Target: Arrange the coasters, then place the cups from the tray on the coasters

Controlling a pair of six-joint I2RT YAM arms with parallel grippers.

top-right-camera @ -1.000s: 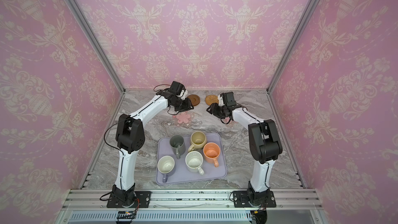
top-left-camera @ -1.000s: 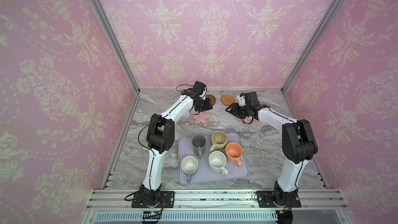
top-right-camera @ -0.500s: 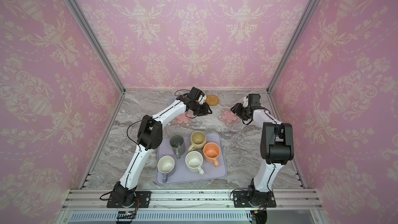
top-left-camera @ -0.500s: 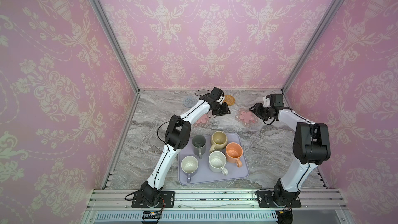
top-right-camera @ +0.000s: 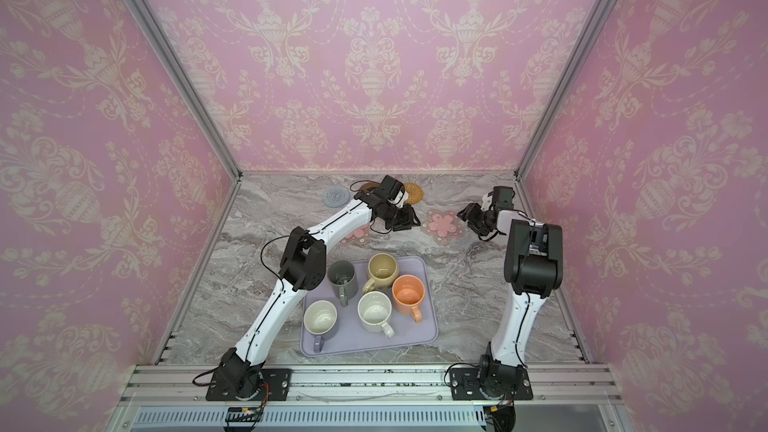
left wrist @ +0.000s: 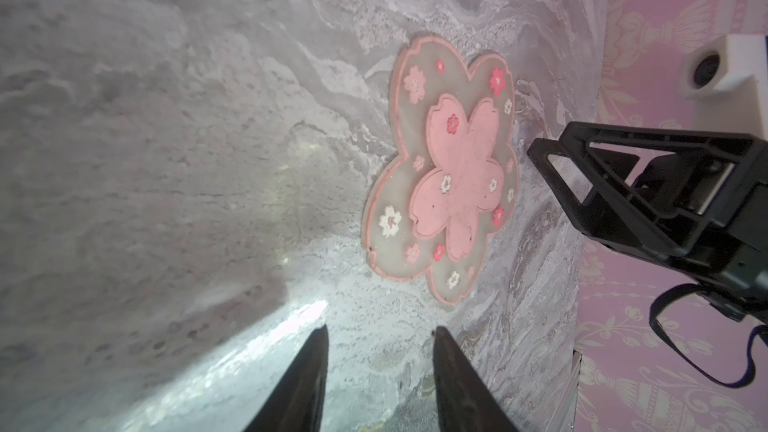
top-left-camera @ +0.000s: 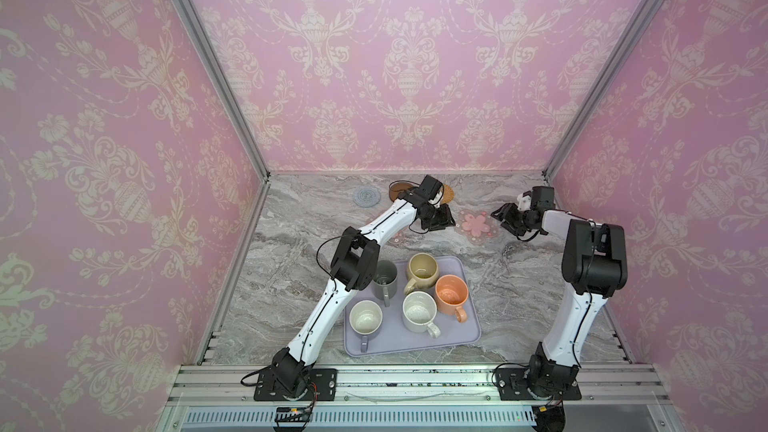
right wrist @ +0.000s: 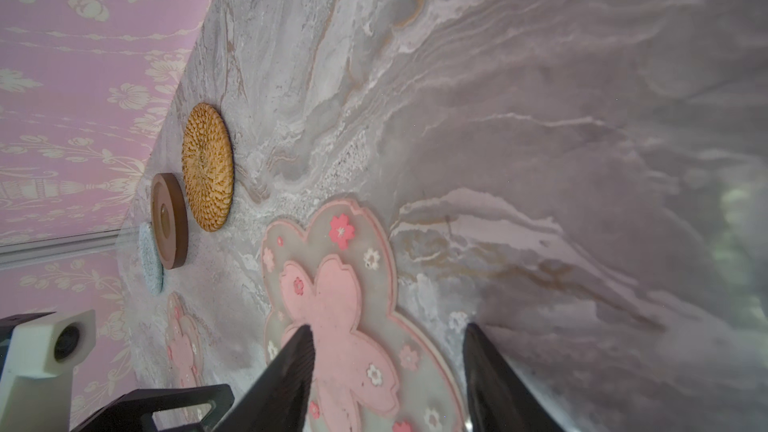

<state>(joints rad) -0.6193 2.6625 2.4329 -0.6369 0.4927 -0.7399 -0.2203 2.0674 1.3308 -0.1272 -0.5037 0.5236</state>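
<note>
Because the pink flower coaster (top-left-camera: pixel 478 222), lying flat on the marble table (top-left-camera: pixel 316 218) between both grippers, looks thin, light and flexible, pinch it at a petal edge. Right gripper (right wrist: pixel 389 327): jaws apart, empty, poised over one edge. Left gripper (left wrist: pixel 381 329): jaws narrowly apart, empty, near it.

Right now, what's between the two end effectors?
One pink flower coaster lies flat between the left end effector and the right end effector; both top views show it.
</note>
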